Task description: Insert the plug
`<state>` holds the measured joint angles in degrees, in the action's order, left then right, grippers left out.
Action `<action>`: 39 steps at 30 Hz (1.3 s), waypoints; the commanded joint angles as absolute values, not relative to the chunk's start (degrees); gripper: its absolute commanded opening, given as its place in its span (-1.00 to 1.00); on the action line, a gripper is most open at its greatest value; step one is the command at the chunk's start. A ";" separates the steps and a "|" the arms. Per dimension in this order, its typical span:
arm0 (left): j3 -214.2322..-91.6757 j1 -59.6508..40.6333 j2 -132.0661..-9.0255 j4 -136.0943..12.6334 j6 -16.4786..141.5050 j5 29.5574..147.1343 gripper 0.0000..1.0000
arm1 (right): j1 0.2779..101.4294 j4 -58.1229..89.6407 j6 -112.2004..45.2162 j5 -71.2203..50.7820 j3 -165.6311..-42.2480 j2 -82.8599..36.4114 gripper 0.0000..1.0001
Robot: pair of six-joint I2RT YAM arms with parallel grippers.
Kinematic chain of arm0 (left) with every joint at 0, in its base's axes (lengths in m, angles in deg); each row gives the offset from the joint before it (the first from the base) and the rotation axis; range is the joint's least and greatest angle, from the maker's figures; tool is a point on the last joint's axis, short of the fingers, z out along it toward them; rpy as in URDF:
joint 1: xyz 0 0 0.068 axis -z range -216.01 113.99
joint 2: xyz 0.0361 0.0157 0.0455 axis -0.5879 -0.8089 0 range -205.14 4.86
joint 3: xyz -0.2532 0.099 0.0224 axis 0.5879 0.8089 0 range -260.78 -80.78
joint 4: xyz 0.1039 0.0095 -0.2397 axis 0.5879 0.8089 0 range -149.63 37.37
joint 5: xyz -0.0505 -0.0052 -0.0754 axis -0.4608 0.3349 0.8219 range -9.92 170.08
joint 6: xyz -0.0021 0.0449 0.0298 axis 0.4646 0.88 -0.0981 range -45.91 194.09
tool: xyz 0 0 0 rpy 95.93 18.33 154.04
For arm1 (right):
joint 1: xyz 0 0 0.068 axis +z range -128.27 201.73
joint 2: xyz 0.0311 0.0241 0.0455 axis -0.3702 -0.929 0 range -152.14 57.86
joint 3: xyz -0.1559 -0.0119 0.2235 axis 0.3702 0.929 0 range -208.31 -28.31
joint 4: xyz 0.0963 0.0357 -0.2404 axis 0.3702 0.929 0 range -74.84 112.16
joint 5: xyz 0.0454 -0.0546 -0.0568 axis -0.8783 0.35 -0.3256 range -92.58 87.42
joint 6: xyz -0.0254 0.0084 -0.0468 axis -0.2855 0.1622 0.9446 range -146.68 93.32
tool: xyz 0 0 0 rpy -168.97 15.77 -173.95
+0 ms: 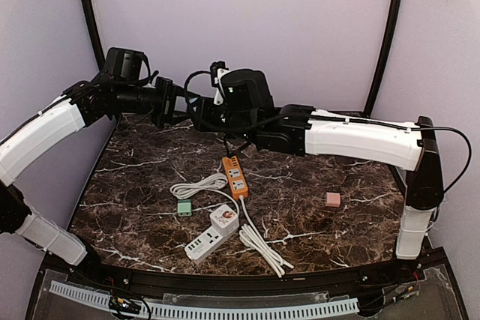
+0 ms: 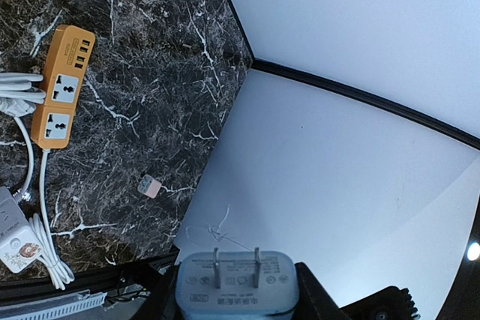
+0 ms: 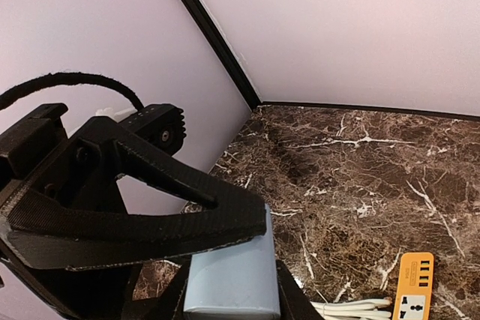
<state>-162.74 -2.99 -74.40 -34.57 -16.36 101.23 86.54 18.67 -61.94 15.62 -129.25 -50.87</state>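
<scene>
A light blue plug [image 2: 236, 279] with two metal prongs is held in the air above the table's back left. My left gripper [image 2: 240, 301] is shut on its sides, prongs pointing away from the wrist. My right gripper [image 3: 232, 303] is opening around the plug [image 3: 229, 271], one finger on each side. The left gripper's black finger [image 3: 150, 215] lies across the top of the plug in the right wrist view. From above, the two grippers meet, left gripper [image 1: 177, 106] against right gripper [image 1: 199, 110]. The orange power strip [image 1: 235, 176] lies below on the marble.
A white power strip [image 1: 204, 243] with a white adapter [image 1: 223, 219] plugged in lies near the front, its white cable [image 1: 259, 241] coiled beside it. A green cube [image 1: 184, 207] sits to the left and a pink cube [image 1: 332, 198] to the right. Walls enclose the table.
</scene>
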 commanded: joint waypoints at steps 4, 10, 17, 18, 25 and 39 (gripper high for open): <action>-161.12 -2.76 -72.75 -35.09 -15.80 101.64 -0.98 | 86.27 17.45 -62.28 15.43 -131.31 -51.48 -0.37; -160.90 -2.78 -72.73 -35.19 -15.61 101.39 -0.98 | 86.29 17.46 -61.95 15.53 -131.15 -51.48 -0.42; -160.21 -2.76 -72.69 -35.45 -15.69 101.38 -0.98 | 86.27 17.36 -61.79 15.19 -131.55 -51.64 -0.70; -160.18 -2.73 -72.69 -35.46 -15.61 101.36 -0.98 | 86.28 17.38 -61.77 14.98 -131.57 -51.73 -0.81; -159.26 -2.75 -72.28 -35.89 -15.61 101.55 -0.60 | 86.28 15.43 -60.56 10.56 -128.79 -50.28 -1.00; -154.05 -2.83 -65.88 -30.86 -11.38 98.65 0.97 | 88.06 20.50 -67.54 12.68 -121.24 -43.81 -1.00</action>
